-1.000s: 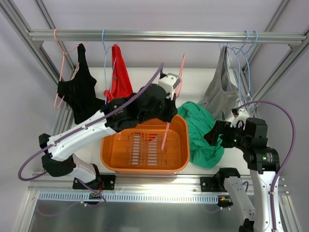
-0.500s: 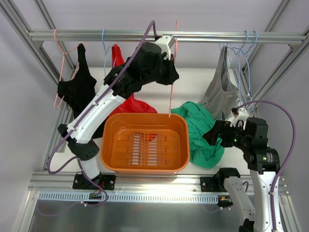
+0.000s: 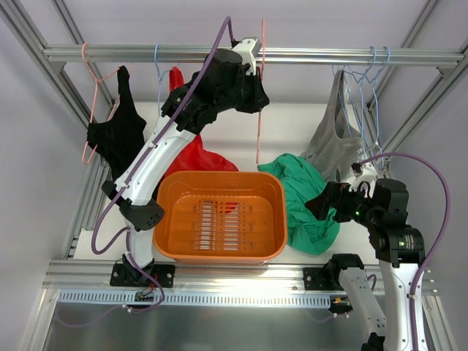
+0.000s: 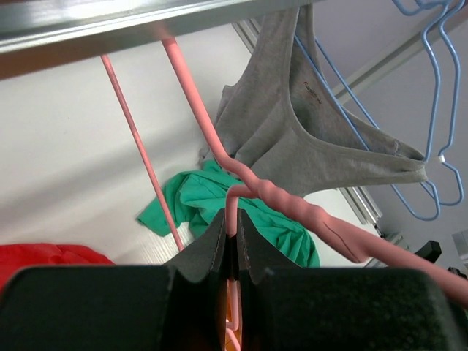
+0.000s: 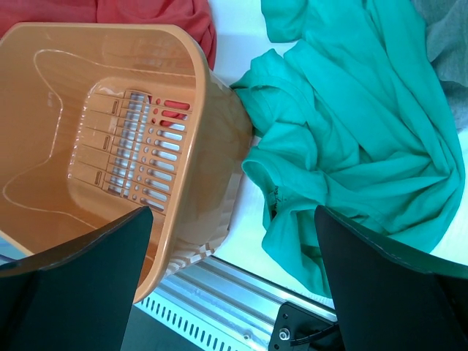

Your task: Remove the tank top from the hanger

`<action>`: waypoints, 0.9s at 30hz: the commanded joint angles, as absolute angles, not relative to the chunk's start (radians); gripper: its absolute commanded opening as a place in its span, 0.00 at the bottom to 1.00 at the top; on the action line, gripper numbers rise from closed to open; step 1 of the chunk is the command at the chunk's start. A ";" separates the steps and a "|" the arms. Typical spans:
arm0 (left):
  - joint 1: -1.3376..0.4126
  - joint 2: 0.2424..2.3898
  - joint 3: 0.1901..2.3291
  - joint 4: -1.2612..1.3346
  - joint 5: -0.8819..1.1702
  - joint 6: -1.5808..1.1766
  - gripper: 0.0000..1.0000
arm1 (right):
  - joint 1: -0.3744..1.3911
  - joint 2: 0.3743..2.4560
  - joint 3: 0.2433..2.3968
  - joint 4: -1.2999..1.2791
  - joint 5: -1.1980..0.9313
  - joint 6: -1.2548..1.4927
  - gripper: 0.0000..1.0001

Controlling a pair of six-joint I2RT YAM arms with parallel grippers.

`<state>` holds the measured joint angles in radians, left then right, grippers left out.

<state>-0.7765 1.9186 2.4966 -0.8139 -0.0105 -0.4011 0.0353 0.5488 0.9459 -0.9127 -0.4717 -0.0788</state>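
Observation:
The teal-green tank top lies crumpled on the table to the right of the orange basket, off the hanger; it also shows in the right wrist view and the left wrist view. The bare salmon-pink hanger hangs upright with its hook at the rail. My left gripper is raised to the rail and shut on the hanger's wire. My right gripper is open and empty, well above the tank top's right side.
An orange basket stands at the front middle. A red top and a black top hang at the left of the rail. A grey top and light-blue hangers hang at the right.
My left arm has lifted the bare pink hanger from over the basket up to the rail. The tank top and the right arm have barely moved.

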 commanded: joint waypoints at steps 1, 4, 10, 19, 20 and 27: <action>-0.753 1.934 2.553 -0.781 -0.046 -0.368 0.00 | 0.038 0.535 0.948 -0.870 -0.511 -0.066 1.00; -0.747 1.966 2.560 -0.770 -0.058 -0.351 0.00 | 0.040 0.534 0.945 -0.865 -0.520 -0.066 1.00; -0.747 1.977 2.559 -0.764 -0.057 -0.356 0.00 | 0.040 0.522 0.928 -0.856 -0.532 -0.060 1.00; -0.746 1.913 2.531 -0.767 -0.081 -0.359 0.00 | 0.038 0.515 0.928 -0.854 -0.543 -0.055 1.00; -0.742 1.917 2.530 -0.765 -0.075 -0.357 0.00 | 0.038 0.514 0.927 -0.853 -0.546 -0.055 1.00; -0.695 1.956 2.516 -0.767 0.041 -0.371 0.00 | 0.038 0.503 0.920 -0.853 -0.558 -0.052 0.99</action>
<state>-0.7296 1.9747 2.5195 -0.8017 -0.0277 -0.3748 0.0353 0.5182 0.9298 -0.8928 -0.5255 -0.0628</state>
